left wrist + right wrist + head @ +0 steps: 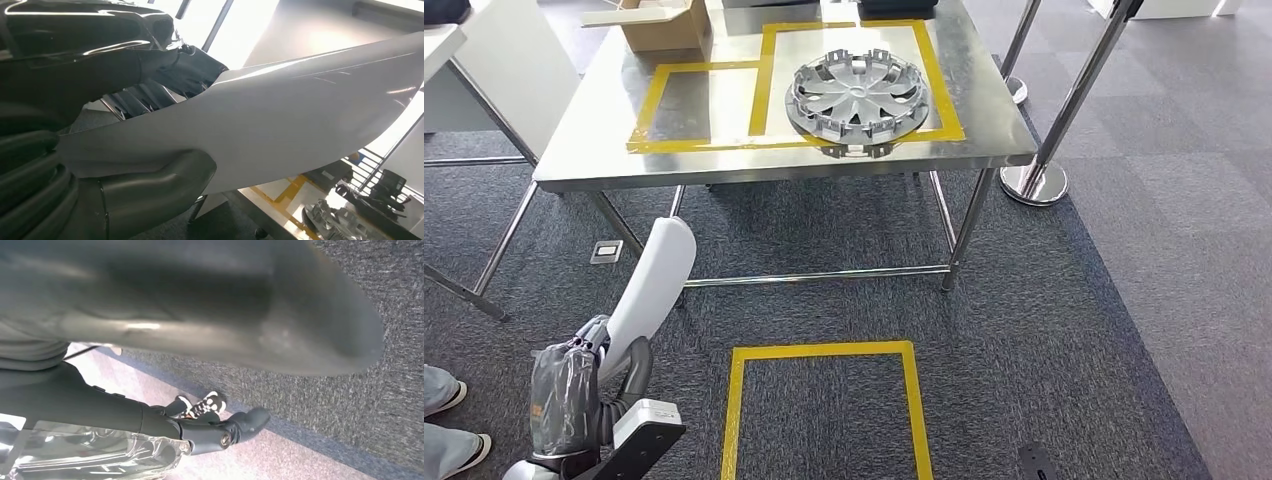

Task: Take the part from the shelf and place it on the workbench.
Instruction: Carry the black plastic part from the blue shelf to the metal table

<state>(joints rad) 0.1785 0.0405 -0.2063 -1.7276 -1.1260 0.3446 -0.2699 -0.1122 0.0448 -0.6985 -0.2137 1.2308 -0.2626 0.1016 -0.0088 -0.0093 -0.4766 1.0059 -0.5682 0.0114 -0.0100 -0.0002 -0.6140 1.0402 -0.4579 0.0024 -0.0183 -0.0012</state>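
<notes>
In the lower left of the head view, the white part point(656, 280) is gripped by the left hand point(589, 345), low over the carpet and well apart from the table point(584, 150) in the upper half of the frame. The right hand point(220, 432) is seen with one dark finger stretched out; whether it is open or closed cannot be told. The smooth part could slip from the fingers while it is carried, or be knocked against the table edge or the wheel cover point(859, 95) if it is not lifted enough.

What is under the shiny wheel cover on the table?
The wheel cover lies on the steel workbench, inside a square of yellow tape. Bare metal shows around it. Whatever sits directly beneath the cover is hidden, though its front rim slightly overlaps the tape.
</notes>
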